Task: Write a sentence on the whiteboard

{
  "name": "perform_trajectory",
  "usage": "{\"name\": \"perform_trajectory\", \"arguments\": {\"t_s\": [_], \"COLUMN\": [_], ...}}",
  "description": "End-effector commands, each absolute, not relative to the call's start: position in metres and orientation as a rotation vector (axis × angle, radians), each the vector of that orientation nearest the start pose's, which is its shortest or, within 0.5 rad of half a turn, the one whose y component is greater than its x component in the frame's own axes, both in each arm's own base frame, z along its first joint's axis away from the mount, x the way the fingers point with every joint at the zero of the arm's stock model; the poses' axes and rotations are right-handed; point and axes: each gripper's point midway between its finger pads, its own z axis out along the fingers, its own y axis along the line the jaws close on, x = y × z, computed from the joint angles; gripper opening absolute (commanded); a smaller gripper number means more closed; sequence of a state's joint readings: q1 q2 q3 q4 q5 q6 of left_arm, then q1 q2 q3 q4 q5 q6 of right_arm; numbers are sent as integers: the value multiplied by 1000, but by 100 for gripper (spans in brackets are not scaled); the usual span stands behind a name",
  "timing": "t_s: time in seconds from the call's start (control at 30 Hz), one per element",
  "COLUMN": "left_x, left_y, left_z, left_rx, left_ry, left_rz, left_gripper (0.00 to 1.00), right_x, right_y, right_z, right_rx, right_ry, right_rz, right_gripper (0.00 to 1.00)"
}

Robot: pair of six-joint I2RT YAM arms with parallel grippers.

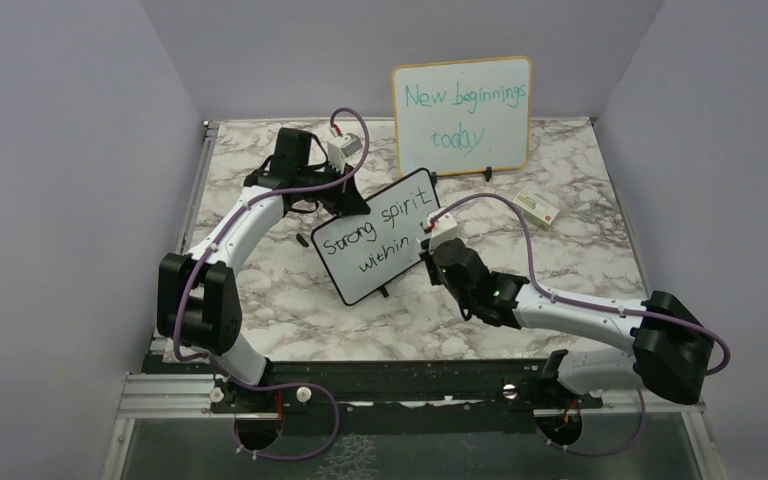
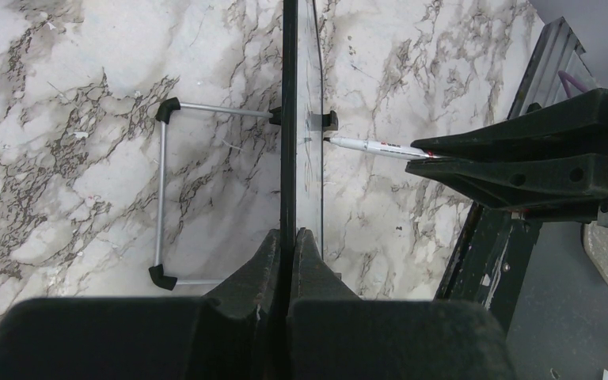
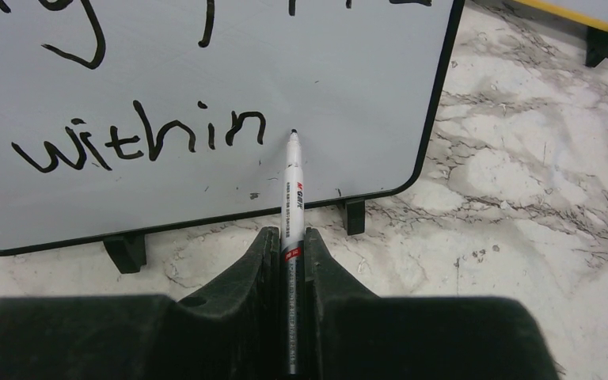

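Note:
The whiteboard (image 1: 380,240), small and black-framed, stands tilted mid-table and reads "Strong spirit within" in black. My left gripper (image 1: 348,203) is shut on its upper edge. In the left wrist view the whiteboard (image 2: 289,119) shows edge-on, pinched by that gripper (image 2: 291,237). My right gripper (image 1: 423,248) is shut on a white marker (image 3: 293,190), which runs up out of the gripper (image 3: 289,237). The marker's black tip sits at the whiteboard (image 3: 206,63) face, just right of the "n" in "within". The marker (image 2: 372,146) also shows in the left wrist view.
A larger wood-framed board (image 1: 463,115) with teal writing stands at the back. A small white box (image 1: 537,207) lies to the right of the boards, and a small black piece (image 1: 301,241) lies left of the whiteboard. A wire stand (image 2: 162,198) juts behind the whiteboard.

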State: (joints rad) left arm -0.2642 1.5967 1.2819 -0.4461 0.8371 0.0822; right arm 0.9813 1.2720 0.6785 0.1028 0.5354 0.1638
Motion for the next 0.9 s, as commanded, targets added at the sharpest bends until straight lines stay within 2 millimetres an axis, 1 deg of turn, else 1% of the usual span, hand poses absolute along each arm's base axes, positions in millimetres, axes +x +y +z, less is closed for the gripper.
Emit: {"name": "perform_trajectory", "arguments": {"t_s": [0.0, 0.3, 0.43, 0.5, 0.67, 0.77, 0.87], "left_x": [338, 337, 338, 337, 340, 341, 345], "left_y": [-219, -221, -221, -221, -220, -221, -221], "left_z": [165, 165, 166, 166, 167, 173, 179], "left_rx": [795, 799, 797, 796, 781, 778, 767], "left_ry": [2200, 2195, 2196, 2196, 2202, 2191, 2183], "left_rz": [-1009, -1023, -1023, -1026, -1014, -1016, -1005], "left_gripper": [0, 0, 0, 0, 0, 0, 5], "right_x": [278, 281, 281, 279, 274, 269, 266], "right_y": [262, 271, 271, 267, 249, 239, 229], "right_z": [141, 140, 142, 145, 158, 165, 175], "right_rx": [-473, -479, -480, -474, -443, -423, -398], "right_ry": [1906, 1900, 1899, 1897, 1884, 1879, 1864], "right_rz": [207, 243, 243, 237, 217, 212, 201], "right_gripper": [0, 0, 1, 1, 0, 1, 0]}}
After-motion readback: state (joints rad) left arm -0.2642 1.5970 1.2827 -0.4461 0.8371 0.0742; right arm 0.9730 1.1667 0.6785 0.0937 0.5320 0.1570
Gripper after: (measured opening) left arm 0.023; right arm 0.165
